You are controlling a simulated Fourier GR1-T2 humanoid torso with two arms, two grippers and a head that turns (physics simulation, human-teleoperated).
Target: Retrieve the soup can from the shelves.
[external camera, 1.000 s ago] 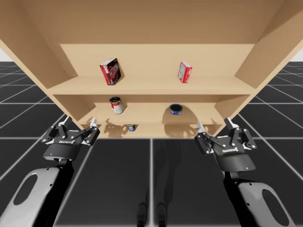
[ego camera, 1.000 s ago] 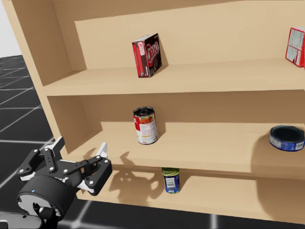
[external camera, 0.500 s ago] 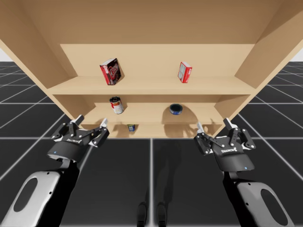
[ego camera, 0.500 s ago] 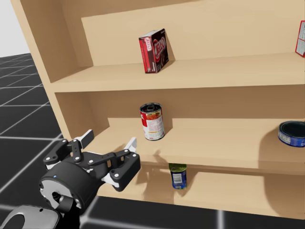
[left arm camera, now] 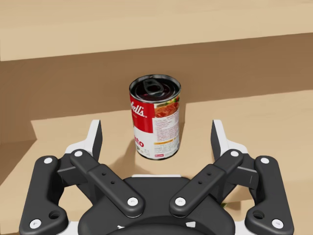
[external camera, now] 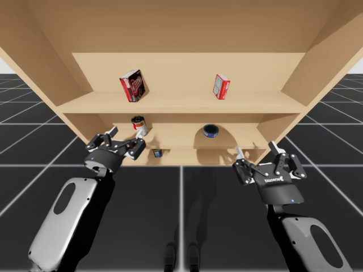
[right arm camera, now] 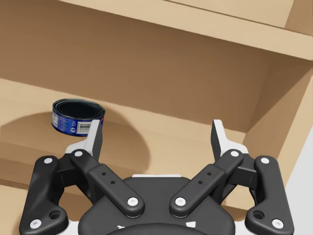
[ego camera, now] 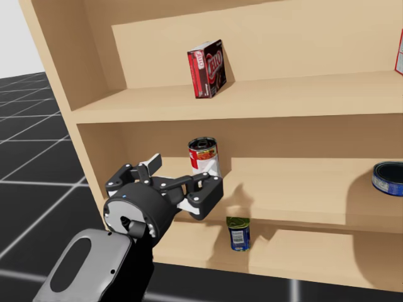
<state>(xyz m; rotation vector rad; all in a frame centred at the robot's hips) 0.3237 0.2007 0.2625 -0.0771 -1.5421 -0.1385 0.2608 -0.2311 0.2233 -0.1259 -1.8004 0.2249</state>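
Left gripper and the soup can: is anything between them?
Nothing. The left wrist view shows only bare shelf board between my left gripper and the soup can, which stands upright just ahead of the open fingers, untouched.

Soup can [left arm camera: 155,117] upright on middle shelf [ego camera: 302,189]

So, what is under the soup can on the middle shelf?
The soup can stands on the middle shelf board. One shelf lower, slightly aside, stands a small blue can. My left gripper is just in front of the soup can.
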